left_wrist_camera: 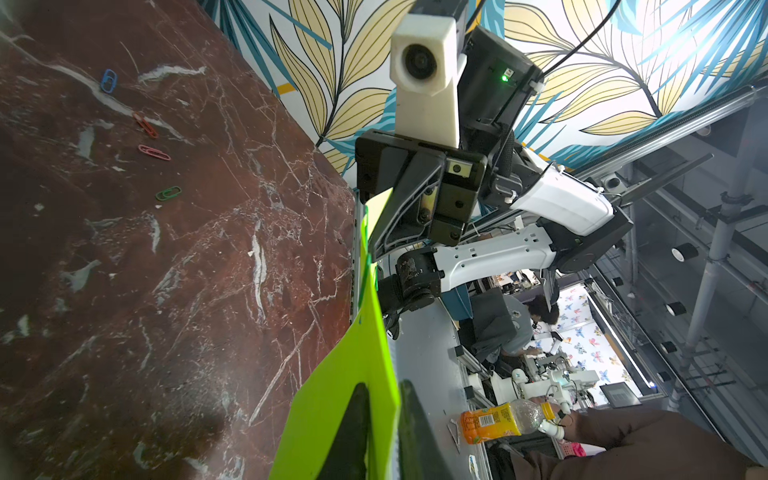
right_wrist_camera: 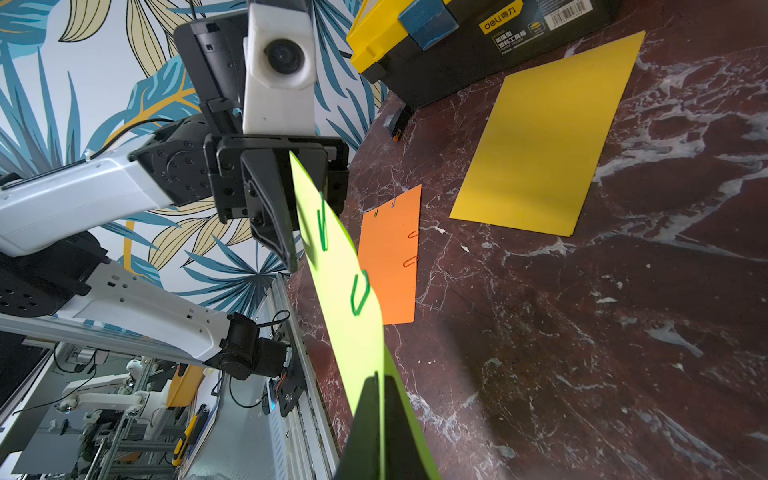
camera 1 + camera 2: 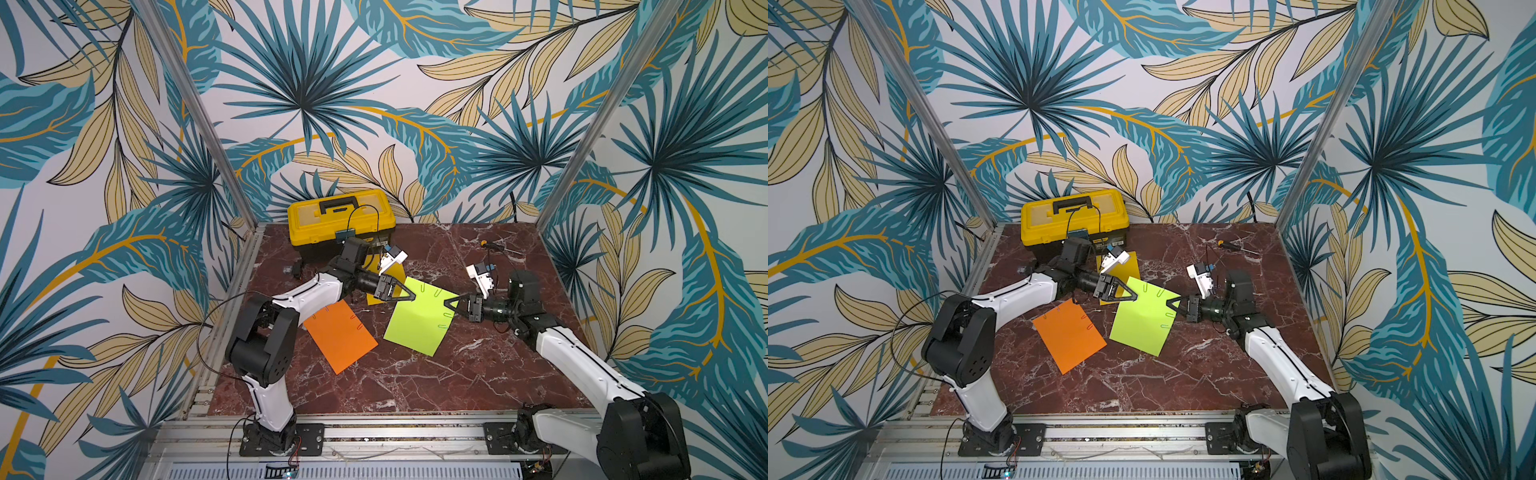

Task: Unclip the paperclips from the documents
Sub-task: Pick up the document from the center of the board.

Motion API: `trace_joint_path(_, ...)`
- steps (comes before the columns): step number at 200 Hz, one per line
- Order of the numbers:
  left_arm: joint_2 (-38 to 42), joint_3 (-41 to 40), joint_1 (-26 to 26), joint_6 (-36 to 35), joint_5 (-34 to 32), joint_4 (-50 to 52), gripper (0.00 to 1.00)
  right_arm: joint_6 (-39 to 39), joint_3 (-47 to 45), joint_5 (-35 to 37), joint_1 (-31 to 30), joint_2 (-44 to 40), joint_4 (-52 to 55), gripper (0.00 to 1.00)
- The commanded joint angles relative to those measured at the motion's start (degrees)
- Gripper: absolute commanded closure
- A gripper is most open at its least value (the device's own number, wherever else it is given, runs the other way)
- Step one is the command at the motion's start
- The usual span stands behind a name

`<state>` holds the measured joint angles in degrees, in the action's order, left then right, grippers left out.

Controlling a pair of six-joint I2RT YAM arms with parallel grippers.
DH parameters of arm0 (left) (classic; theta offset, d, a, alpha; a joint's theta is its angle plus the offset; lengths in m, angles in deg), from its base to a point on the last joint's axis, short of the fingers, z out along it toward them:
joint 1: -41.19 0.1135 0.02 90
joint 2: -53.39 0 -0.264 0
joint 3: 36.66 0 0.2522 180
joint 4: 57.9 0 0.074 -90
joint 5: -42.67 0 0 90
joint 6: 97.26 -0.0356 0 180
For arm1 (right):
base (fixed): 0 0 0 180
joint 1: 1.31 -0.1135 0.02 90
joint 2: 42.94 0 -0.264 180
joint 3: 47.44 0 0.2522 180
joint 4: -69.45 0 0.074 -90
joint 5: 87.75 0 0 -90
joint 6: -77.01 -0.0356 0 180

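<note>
The lime green sheet [image 3: 417,324] is held up near the centre of the marble tabletop [image 3: 415,386], raised at its far end between the two arms. Whether its near edge touches the marble cannot be told.

The right gripper [image 3: 451,303] is clenched on the sheet's corner at 2 o'clock. The right wrist view shows both fingers pressed flat against the paper.

The left gripper [image 3: 412,297] meets the sheet's edge at 11 o'clock. The paper runs between its fingers [image 1: 359,428], but a narrow gap shows, so it is not clamping.

The right gripper's hold probably keeps the paper clear of the table. That exposes the green paperclips [image 2: 359,293] on its edge for pulling.

The orange sheet [image 3: 338,338] lies flat at 8 o'clock of the lime one, with its clips [image 2: 411,261] in place. The yellow sheet [image 2: 540,137] lies flat at 11 o'clock, by the toolbox [image 3: 340,216], with no clip visible on it.

Four loose paperclips [image 1: 154,152] lie on bare marble and are likely finished work.
</note>
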<state>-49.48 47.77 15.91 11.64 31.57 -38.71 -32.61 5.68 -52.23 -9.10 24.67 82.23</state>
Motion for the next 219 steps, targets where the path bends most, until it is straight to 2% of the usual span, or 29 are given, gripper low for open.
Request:
trace_joint_path(1, 0.13, 2.05, -0.91, -0.05, 0.48, -0.47, 0.83, 1.07, 0.94, -0.54, 0.23, 0.41, 1.22, 1.00)
trace_joint_path(21, -0.30, 2.21, -1.27, 0.09, 0.20, -0.48, 0.83, 1.16, 0.99, -0.75, 0.22, 0.33, 1.19, 1.00)
trace_joint_path(60, -0.71, 2.34, -1.40, 0.19, -0.39, -0.49, 0.93, 1.81, 1.22, -0.54, 0.20, 0.24, 2.12, 0.97)
trace_joint_path(91, -0.60, 1.70, -1.35, 0.00, -0.93, -0.44, 1.00, 4.47, 2.69, 1.78, 0.19, 0.24, 6.74, 0.82)
trace_joint_path(100, -0.51, 1.49, -1.35, -0.13, -0.93, -0.42, 1.00, 5.60, 3.42, 2.93, 0.23, 0.28, 8.76, 0.74)
trace_joint_path(119, -0.31, 1.06, -1.28, -0.42, -0.78, -0.42, 1.00, 7.34, 4.89, 4.76, 0.23, 0.32, 12.21, 0.64)
trace_joint_path(164, 0.30, -0.43, -1.09, -2.08, -0.14, -0.42, 1.00, 14.49, 10.61, 10.10, 0.21, 0.15, 25.37, 0.46)
trace_joint_path(186, 0.70, -1.32, -1.11, -3.43, -0.36, -0.38, 1.00, 17.54, 13.82, 12.41, 0.23, -0.20, 30.30, 0.43)
trace_joint_path(219, 1.59, -3.01, -1.36, -6.15, -2.00, -0.35, 1.00, 20.50, 17.46, 11.13, 0.15, -0.34, 32.30, 0.42)
